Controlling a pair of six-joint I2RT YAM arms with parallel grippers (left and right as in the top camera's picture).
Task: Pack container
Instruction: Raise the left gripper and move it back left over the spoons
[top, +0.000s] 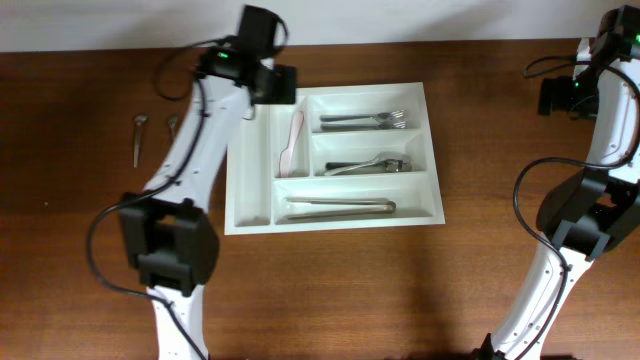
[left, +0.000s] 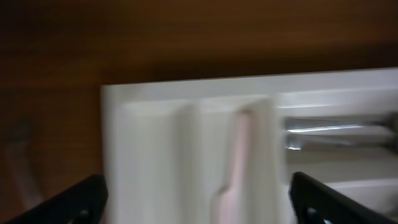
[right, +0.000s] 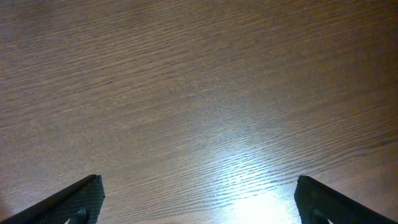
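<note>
Container (top: 252, 190) blurred in left wrist view | left hand (left: 196, 190) released, tips cropped | right hand (right: 198, 190) released

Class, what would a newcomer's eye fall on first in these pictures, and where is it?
The large white rectangular plastic cutlery tray sits centred on the dark wooden table, silver metal forks and tongs in its long compartments. A pale pink plastic utensil lies in a narrow upright compartment, near the open left gripper.
</note>
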